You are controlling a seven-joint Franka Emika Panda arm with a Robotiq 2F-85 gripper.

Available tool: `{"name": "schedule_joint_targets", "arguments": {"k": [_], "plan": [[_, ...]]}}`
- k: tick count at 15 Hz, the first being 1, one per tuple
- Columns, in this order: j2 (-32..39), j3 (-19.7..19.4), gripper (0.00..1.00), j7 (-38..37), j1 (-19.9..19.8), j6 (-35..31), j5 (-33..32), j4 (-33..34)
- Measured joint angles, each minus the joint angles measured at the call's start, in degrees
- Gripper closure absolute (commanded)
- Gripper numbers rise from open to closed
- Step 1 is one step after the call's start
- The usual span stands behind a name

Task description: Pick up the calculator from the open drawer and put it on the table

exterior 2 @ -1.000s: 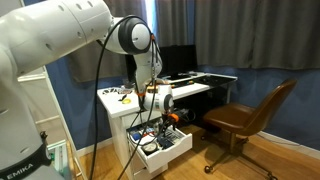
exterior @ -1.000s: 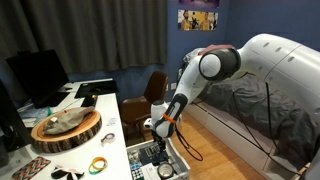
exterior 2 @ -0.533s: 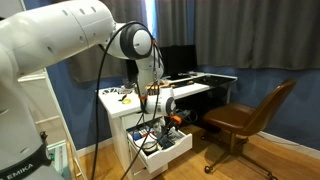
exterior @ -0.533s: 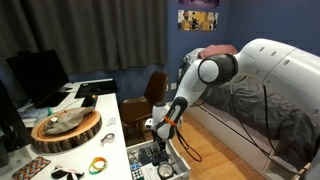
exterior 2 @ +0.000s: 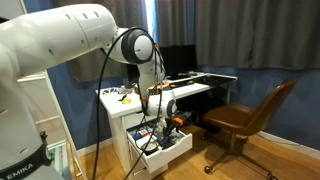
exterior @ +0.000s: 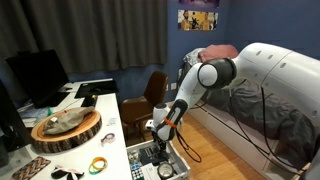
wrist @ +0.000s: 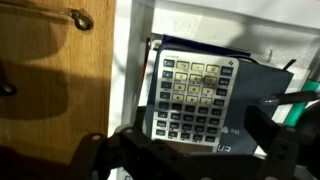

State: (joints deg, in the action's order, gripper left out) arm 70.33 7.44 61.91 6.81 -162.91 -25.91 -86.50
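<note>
In the wrist view the calculator [wrist: 190, 95] is grey with rows of dark and pale keys. It lies flat on a dark blue book inside the white drawer [wrist: 128, 70]. My gripper [wrist: 196, 150] is open just above it, with one dark finger on each side of its near end and not touching it. In both exterior views the gripper [exterior: 160, 132] [exterior 2: 160, 118] hangs over the open drawer [exterior: 140, 170] [exterior 2: 176, 146] beside the white table [exterior: 108, 112] [exterior 2: 112, 98]. The calculator is too small to make out there.
A round wooden slab [exterior: 65, 128], a yellow-green ring [exterior: 98, 165] and a monitor [exterior: 38, 75] are on the table. A brown office chair [exterior 2: 245, 118] stands nearby. Cables and small items lie in the drawer. Wooden floor [wrist: 50, 90] lies beside it.
The arm's upper links have shifted slightly. The gripper stays over the drawer at almost the same spot, still open.
</note>
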Motion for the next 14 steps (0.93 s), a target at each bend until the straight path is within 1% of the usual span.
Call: {"name": "schedule_joint_targets", "arguments": {"k": [14], "plan": [[5.08,0.37,0.00,1.53,-0.36,0.32,0.08,6.53]]}}
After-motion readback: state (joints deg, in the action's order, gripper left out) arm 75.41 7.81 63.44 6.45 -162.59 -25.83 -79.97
